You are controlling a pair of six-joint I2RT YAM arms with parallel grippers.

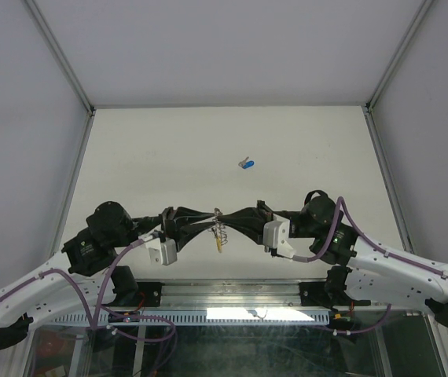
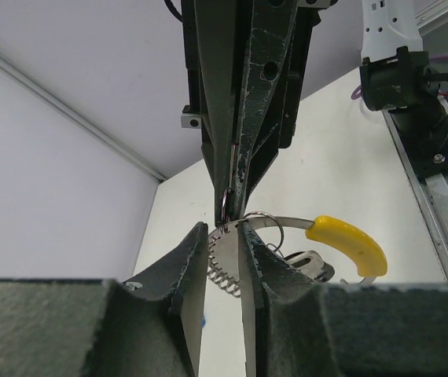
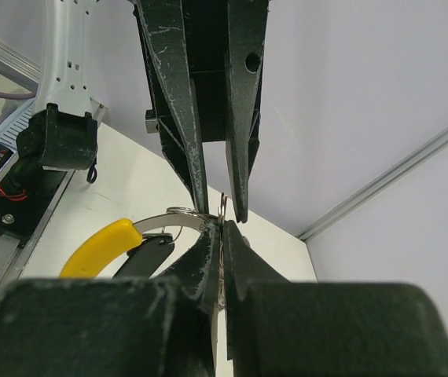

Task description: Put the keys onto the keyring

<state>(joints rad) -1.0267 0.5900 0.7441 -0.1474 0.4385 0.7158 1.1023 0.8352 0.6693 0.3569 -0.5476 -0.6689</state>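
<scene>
Both arms meet tip to tip over the near middle of the table [image 1: 169, 157], with the keyring [image 1: 221, 234] hanging in the air between them

right gripper [image 3: 220, 230]: jaws pressed together, pinching the keyring's thin metal wire at the top of the loop. In its own wrist view a sliver of metal runs down the seam between the two pads

left gripper [image 2: 222, 229]: jaws narrowly apart, coming in from the opposite side. Its tips straddle the same wire just beside the right gripper's pinch point. There's a gap on both sides of the wire in the right wrist view, so it's not clamping anything I can see

keyring details from the left wrist view:
- yellow segment [image 2: 346, 243] curves off to the side, on the metal band
- ribbed coil [image 2: 222, 275] hangs below the left gripper's fingers
- a dark-and-silver piece [image 2: 306, 263] sits under the band near the yellow part. Could be a key or a clasp, can't tell

In the top view the ring hangs roughly vertical, yellow end lowest, clear of the table surface as far as I can judge

blue-headed key [image 1: 247, 164]: lying flat on the table, farther from the arm bases than the grippers and slightly toward the right arm's side, well apart from ring and fingers, nothing touching it

Can't make out any other loose keys at this resolution
</scene>
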